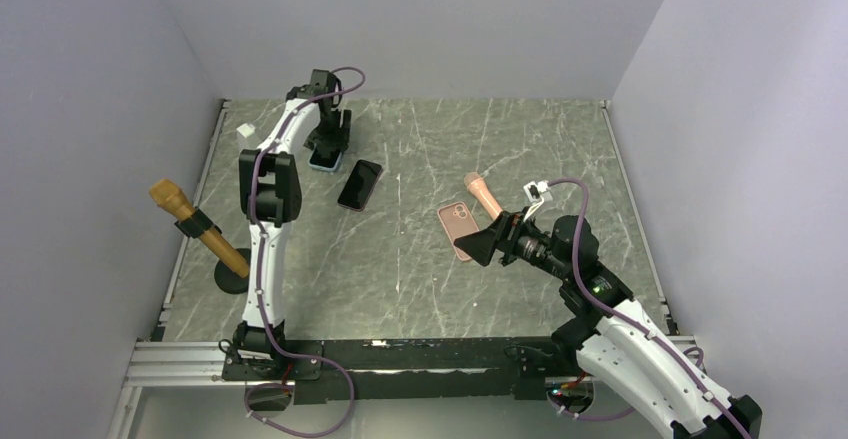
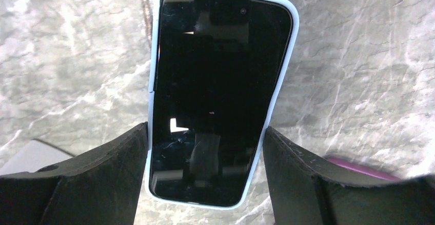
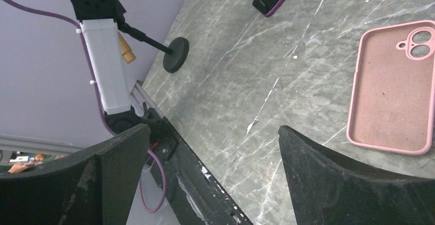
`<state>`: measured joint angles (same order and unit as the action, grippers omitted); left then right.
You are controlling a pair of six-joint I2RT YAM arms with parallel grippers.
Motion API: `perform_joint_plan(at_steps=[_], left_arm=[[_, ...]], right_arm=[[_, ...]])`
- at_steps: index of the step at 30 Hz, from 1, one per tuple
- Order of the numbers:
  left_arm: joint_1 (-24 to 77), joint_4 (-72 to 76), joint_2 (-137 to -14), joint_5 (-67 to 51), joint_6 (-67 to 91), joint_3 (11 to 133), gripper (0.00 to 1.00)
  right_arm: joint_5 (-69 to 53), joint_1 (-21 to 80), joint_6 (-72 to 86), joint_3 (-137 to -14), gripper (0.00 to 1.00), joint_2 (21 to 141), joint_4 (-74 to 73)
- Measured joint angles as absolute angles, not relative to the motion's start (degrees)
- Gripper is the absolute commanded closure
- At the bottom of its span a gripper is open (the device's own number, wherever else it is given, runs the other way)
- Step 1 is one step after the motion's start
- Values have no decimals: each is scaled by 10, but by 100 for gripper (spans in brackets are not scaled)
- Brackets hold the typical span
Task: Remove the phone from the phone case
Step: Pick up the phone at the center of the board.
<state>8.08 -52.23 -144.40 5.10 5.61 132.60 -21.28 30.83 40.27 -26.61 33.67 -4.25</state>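
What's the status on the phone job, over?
Left tool shut on blue-cased phone, not yet out. Right tool open, empty. Pink case beside it, nothing blocking.

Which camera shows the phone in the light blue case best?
Left wrist: the blue-cased phone fills the frame, flanked by the left gripper. Top external shows only a sliver under that gripper; right wrist does not show it.

A blue-cased phone [image 2: 220, 97] is held in the left gripper; a dark phone [image 1: 360, 184] and an empty pink case [image 3: 392, 86] are laid flat on the marble table [image 1: 420, 289].
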Motion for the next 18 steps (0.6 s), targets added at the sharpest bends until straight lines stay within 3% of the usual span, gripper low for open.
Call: perform_joint_plan(at_steps=[18], left_arm=[[91,-480,-1340,121,62,1287,100]], right_arm=[[-212,307,403,-266,0,351,-43]])
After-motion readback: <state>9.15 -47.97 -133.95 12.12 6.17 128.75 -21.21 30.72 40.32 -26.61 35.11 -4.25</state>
